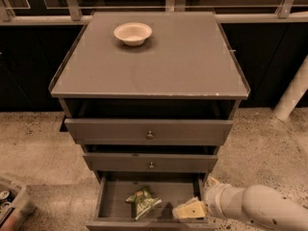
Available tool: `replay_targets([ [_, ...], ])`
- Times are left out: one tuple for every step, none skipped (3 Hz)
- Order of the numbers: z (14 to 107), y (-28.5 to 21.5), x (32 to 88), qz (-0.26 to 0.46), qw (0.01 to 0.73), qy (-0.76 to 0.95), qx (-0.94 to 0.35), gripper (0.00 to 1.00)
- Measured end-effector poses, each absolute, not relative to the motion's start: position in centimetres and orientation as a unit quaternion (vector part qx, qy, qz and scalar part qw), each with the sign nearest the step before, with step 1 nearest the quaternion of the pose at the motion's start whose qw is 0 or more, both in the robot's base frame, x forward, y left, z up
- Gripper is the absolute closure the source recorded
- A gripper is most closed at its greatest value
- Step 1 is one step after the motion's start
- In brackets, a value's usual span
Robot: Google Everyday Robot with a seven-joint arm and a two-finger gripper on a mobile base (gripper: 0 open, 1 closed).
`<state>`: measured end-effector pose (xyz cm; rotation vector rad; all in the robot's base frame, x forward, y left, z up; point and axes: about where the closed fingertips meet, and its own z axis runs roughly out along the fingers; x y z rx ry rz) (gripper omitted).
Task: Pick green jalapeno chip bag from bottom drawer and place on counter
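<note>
Camera view: the grey drawer cabinet, seen from the front and from above.

My gripper (pixel 190 210) sits low in the right end of the open bottom drawer (pixel 115 191), just above its front edge. It is carried by the white arm (pixel 260 207) that comes in from the lower right corner. I cannot tell whether the gripper is spread or pressed together.

The green jalapeno chip bag (pixel 142 202) lies crumpled on the drawer floor, near the gripper's left side. The two are apart, with a dark strip of drawer floor between them.

Directly above the gripper is the front of the middle drawer (pixel 120 161), and above that the front of the top drawer (pixel 106 130). Each has a small round knob (pixel 150 134) at its centre, and both stand slightly pulled out.

Well above the gripper and back from it spreads the counter (pixel 168 66), a flat grey top with chipped edges. A white bowl (pixel 133 33) stands upright on it, toward the far left of the top and well apart from the gripper.

Far to the gripper's left, a bin (pixel 12 203) rests on the speckled floor (pixel 33 148) at the frame edge. Up and to the gripper's right, a white post (pixel 293 90) leans.
</note>
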<state>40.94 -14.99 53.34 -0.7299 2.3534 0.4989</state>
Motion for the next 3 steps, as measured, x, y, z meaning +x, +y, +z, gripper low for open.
replay_targets([
  [52.5,-14.6,40.8,0.197,0.306,0.891,-0.272,0.00],
  [52.5,-14.6,40.8,0.196,0.306,0.891,-0.273,0.00],
  [49.8,-12.3,41.6,0.222,0.309,0.883,-0.274,0.00],
])
